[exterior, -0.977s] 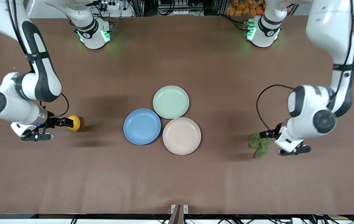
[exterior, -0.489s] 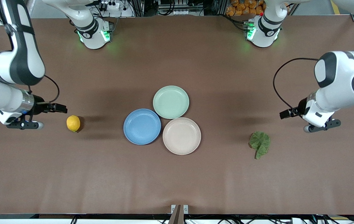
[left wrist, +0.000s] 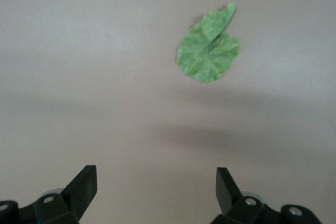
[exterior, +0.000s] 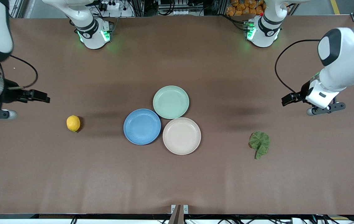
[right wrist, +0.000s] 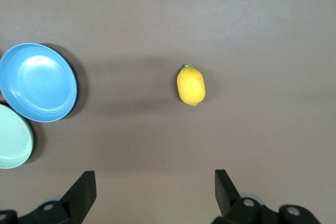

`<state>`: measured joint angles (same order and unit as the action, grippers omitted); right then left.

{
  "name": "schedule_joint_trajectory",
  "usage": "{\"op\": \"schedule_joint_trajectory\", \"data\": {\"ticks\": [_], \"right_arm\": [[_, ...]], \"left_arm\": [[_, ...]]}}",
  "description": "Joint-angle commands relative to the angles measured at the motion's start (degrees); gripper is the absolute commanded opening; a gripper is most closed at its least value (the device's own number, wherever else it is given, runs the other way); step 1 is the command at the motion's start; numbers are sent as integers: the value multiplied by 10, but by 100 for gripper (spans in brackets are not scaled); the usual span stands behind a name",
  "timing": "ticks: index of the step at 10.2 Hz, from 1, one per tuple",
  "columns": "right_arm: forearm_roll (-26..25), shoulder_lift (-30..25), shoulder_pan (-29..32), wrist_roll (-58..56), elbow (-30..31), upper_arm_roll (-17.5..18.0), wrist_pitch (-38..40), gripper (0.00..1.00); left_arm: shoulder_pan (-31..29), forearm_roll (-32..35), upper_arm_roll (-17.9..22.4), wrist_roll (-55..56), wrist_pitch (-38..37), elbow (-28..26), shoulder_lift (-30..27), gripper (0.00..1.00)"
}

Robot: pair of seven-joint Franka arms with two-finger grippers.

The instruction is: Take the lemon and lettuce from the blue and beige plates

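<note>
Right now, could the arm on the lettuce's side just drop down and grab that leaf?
Not straight down. The lettuce lies flat on bare table with nothing on or beside it, and the left gripper is open with nothing in it. It hangs toward the bases from the leaf, so it must shift over first.

A brown table (exterior: 177, 180) fills the view, with cables and metal frames (exterior: 177, 7) along its top edge.

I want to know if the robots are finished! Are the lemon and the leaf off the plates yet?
Looks done: the lemon and lettuce lie on the table, and the blue plate and beige plate are bare. The left tool and right tool are open, holding nothing. Nothing seems left.
</note>
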<state>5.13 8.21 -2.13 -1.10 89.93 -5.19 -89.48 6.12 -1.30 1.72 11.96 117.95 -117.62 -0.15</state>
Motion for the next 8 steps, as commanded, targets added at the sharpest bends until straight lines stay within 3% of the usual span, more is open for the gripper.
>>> {"op": "schedule_joint_trajectory", "data": {"ticks": [1,4,8], "right_arm": [[-2,-21,11,7,-40,10,29,100],[-42,-42,16,8,-72,28,75,100],[-38,-65,30,8,-91,28,124,100]], "left_arm": [[-6,36,-19,-12,0,40,-14,100],[-33,32,-54,-15,-31,100,-15,100],[-35,-19,-57,-40,-191,221,-15,100]]}}
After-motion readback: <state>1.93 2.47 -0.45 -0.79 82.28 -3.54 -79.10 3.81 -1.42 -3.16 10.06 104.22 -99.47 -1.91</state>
